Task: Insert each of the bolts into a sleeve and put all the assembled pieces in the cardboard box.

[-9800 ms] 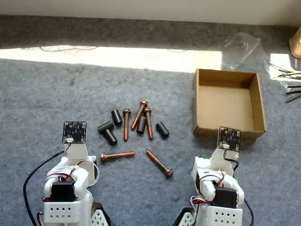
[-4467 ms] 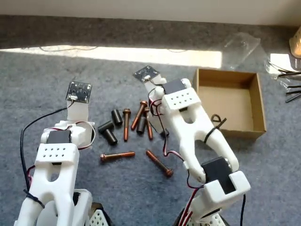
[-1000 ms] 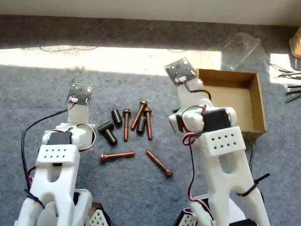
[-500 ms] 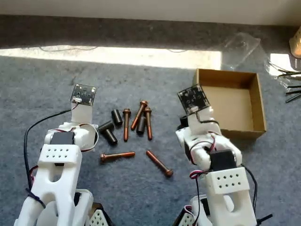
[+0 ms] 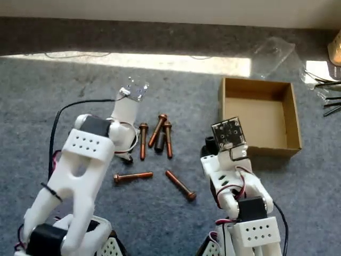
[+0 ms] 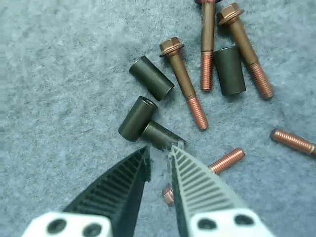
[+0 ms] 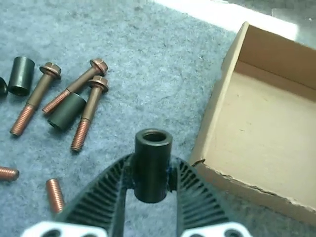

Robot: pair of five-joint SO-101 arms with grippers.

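Five bolts (image 5: pixel 143 141) lie on the grey carpet (image 5: pixel 53 106) in the high view, with the cardboard box (image 5: pixel 291 114) off to their right. In the left wrist view, my left jaws stand slightly parted and empty, tips just beside a lying sleeve (image 6: pixel 160 134). In the right wrist view, my right jaws clamp an upright sleeve (image 7: pixel 153 148) near the box wall.

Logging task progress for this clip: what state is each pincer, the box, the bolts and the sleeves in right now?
Right pincer: shut on a sleeve with no bolt in it.
Left pincer: open, empty, tips near a loose sleeve.
Cardboard box: open, empty.
Bolts: five, lying bare on the carpet.
Loose sleeves: four, lying down, none with a bolt inserted.
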